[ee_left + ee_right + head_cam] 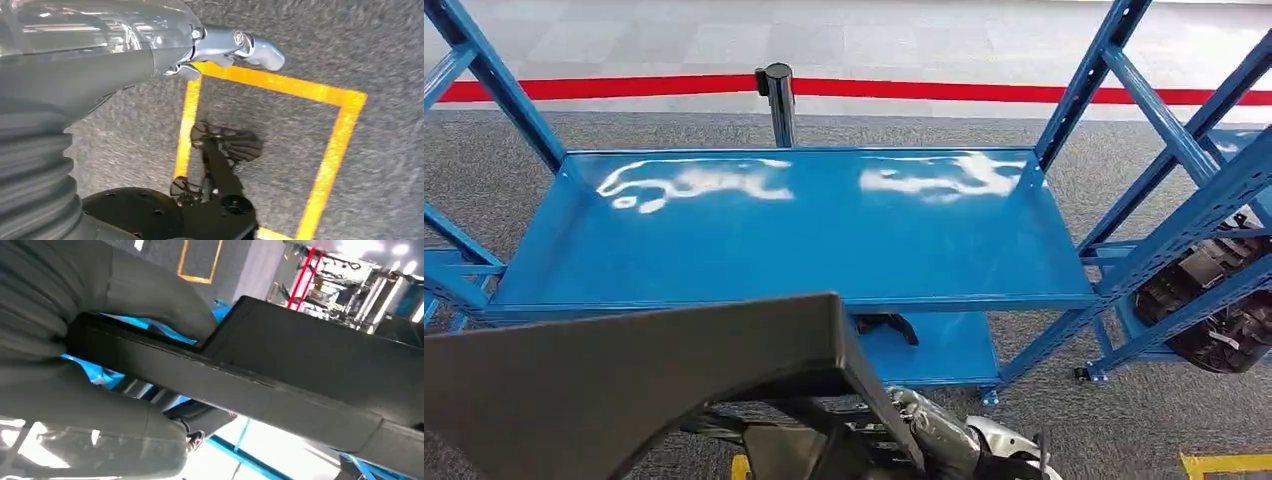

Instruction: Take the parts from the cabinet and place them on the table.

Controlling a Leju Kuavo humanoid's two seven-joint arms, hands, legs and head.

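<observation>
Blue metal shelving rack (804,225) straight ahead in the head view, its upper shelf glossy with white light glare. Large black plastic part (624,375), flat and angular, sits in front of the rack's near edge, low in the head view and overlapping the shelf front. Right wrist view: the right robot hand (100,340) grips this black plastic part (280,370), thick grey thumb on one face and the rest of the hand on the other, the part's edge clamped between them. Left robot hand (235,47) hangs over grey carpet (380,45), fingers held apart, nothing in it; yellow tape rectangle (280,85) marked on the carpet beneath. On the rack's lower shelf, a small dark object (886,326) shows, too hidden to identify. Beyond the rack: a metal stanchion post (778,100) and a red barrier belt strung from it above the floor. Right of the rack, black ribbed parts (1214,300) sit in a neighbouring blue frame.
</observation>
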